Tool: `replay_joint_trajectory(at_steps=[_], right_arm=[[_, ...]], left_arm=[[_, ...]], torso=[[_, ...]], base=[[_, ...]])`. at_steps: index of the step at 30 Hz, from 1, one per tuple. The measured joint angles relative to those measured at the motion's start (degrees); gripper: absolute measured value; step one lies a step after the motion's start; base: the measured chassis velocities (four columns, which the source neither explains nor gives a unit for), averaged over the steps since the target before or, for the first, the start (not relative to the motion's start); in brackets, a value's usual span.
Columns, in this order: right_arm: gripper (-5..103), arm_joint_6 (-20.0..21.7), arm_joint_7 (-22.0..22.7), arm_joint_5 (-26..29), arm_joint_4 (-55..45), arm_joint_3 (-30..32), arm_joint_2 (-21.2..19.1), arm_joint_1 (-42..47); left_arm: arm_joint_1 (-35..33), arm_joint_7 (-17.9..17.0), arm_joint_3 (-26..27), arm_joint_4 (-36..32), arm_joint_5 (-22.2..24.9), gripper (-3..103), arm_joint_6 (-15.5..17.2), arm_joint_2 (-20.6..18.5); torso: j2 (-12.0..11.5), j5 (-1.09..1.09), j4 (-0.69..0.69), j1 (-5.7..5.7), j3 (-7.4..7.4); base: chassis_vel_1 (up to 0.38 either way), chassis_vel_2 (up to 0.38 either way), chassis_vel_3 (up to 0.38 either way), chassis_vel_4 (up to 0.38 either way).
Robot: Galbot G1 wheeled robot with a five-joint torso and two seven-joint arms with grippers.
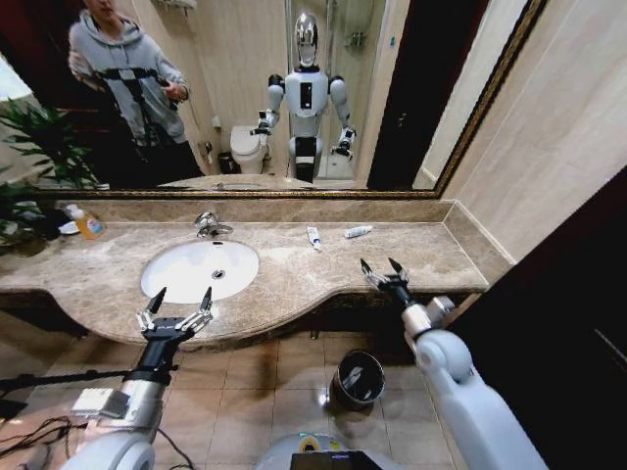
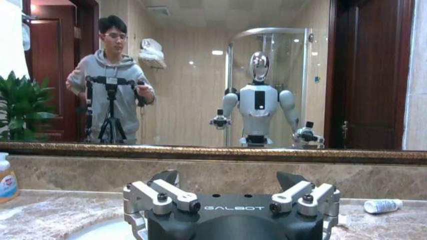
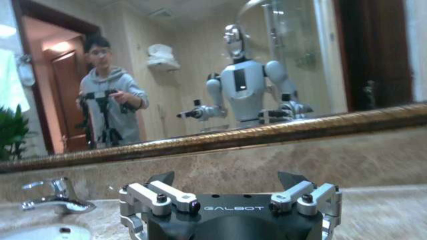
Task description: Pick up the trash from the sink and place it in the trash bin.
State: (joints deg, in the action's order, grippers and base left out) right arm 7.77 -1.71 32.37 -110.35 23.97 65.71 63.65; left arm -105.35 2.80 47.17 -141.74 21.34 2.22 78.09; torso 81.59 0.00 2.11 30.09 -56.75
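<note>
Head view: the white oval porcelain sink (image 1: 176, 279) is set in the beige-brown marble counter (image 1: 313, 279), w/ a chrome faucet (image 1: 208, 226) at its back rim. Two white tubes are seen on the counter behind and to the right of the basin, well apart from it: one white tube w/ blue print (image 1: 313, 238) lies w/ its long axis roughly front-to-back, the other white tube (image 1: 358, 231) lies roughly left-to-right, slightly tilted. The small round dark glossy trash bin (image 1: 357, 378) is stood on the tiled floor below the counter edge. The left gripper (image 1: 176, 305) is held at the front edge of the counter just before the basin, jaws spread wide, nothing held. The right gripper (image 1: 382, 269) is held over the counter's right part, jaws apart, nothing held. A yellow bottle w/ white cap (image 1: 86, 224) is stood at far left.

Left wrist view: the left gripper's fingers (image 2: 162, 194) are seen wide apart, empty; the sideways tube (image 2: 381, 205) lies on the counter beyond.

Right wrist view: the right gripper's fingers (image 3: 159, 195) are spread, empty; faucet and basin rim are seen beyond.
</note>
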Motion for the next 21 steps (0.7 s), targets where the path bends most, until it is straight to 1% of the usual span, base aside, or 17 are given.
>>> replay_joint_trajectory(at_steps=[1, 4, 5, 7, 9, 10, 12, 13, 16, 18, 21], right_arm=[[100, 0.0, 0.0, 0.0, 0.0, 0.0, 0.0, 0.0], [100, 0.53, -1.42, -2.99, 6.1, -4.21, 0.06, -5.36], [100, 0.53, -1.42, -2.99, 6.1, -4.21, 0.06, -5.36], [100, 0.92, -1.58, -4.37, 10.89, -7.8, 1.21, -9.51], [100, 0.97, -1.56, -5.23, 14.75, -10.18, 2.54, -13.04], [100, 0.97, -1.56, -5.23, 14.75, -10.18, 2.54, -13.04], [100, 0.93, -1.45, -6.55, 20.05, -12.84, 4.34, -18.15], [100, 0.93, -1.45, -6.55, 20.05, -12.84, 4.34, -18.15], [100, 0.92, -1.34, -7.07, 25.66, -15.3, 6.22, -23.26], [100, 0.93, -1.34, -7.06, 26.17, -15.5, 6.44, -23.65], [100, 0.92, -1.32, -7.61, 29.85, -16.69, 9.04, -25.8]], left_arm=[[0.0, 0.0, 0.0, 0.0, 0.0, 100, 0.0, 0.0], [0.0, 0.0, 0.0, 0.0, 0.0, 100, 0.0, 0.0], [0.0, 0.0, 0.0, 0.0, 0.0, 100, 0.0, 0.0], [0.0, 0.01, 0.0, 0.0, 0.0, 100, 0.0, 0.0], [0.0, 0.0, 0.0, 0.0, 0.0, 100, 0.0, 0.0], [0.0, 0.0, 0.0, 0.0, 0.0, 100, 0.0, 0.0], [0.0, 0.0, 0.0, 0.0, 0.0, 100, 0.0, 0.0], [0.0, 0.0, 0.0, 0.0, 0.0, 100, 0.0, 0.0], [0.0, 0.0, 0.0, 0.0, 0.0, 100, 0.0, 0.0], [0.0, 0.0, 0.0, 0.0, 0.0, 100, 0.0, 0.0], [0.0, 0.0, 0.0, 0.0, 0.0, 100, 0.0, 0.0]], torso=[[0.0, 0.0, 0.0, 0.0, 0.0], [0.0, -0.01, 0.0, 0.0, 0.0], [0.0, -0.01, 0.0, 0.0, 0.0], [0.0, 0.0, -0.01, 0.0, 0.0], [0.0, -0.01, 0.0, 0.0, 0.0], [0.0, -0.01, 0.0, 0.0, 0.0], [0.0, -0.01, 0.0, 0.0, 0.0], [0.0, -0.01, 0.0, 0.0, 0.0], [0.0, -0.02, 0.0, 0.01, 0.0], [0.0, -0.02, 0.0, 0.0, 0.0], [0.0, -0.01, 0.0, 0.0, 0.0]], base=[[0.0, 0.0, 0.0, 0.0], [0.0, 0.0, 0.0, 0.0], [0.0, 0.0, 0.0, 0.0], [0.0, 0.0, 0.0, 0.0], [0.0, 0.0, 0.0, 0.0], [0.0, 0.0, 0.0, 0.0], [0.0, 0.0, 0.0, 0.0], [0.0, 0.0, 0.0, 0.0], [0.0, 0.0, 0.0, 0.0], [0.0, 0.0, 0.0, 0.0], [0.0, 0.0, 0.0, 0.0]])
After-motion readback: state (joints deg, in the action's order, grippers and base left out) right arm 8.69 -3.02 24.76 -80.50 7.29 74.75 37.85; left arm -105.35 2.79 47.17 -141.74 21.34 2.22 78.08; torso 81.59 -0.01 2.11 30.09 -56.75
